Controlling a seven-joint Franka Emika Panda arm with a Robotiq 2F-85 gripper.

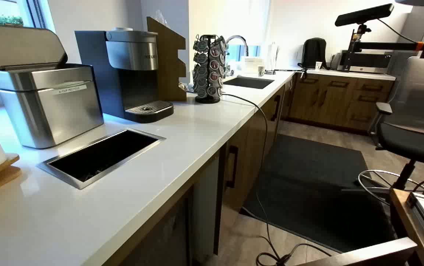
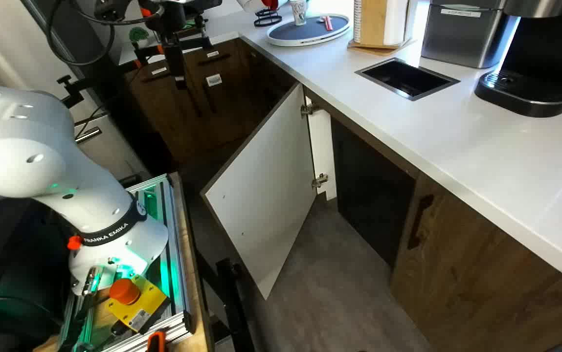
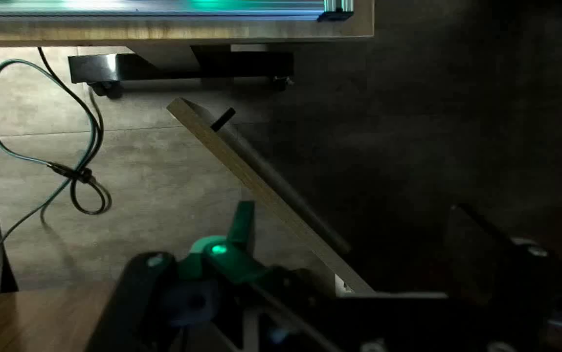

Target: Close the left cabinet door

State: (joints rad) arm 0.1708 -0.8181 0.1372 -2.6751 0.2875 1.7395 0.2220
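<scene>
One left cabinet door [image 2: 263,190] stands way out from under the counter [image 2: 481,142]. In the wrist view its top edge slants across the span of the gripper [image 3: 353,210], jaws wide apart and seemingly empty, depth unclear; I'd push from the handle [image 3: 223,120] side.
</scene>
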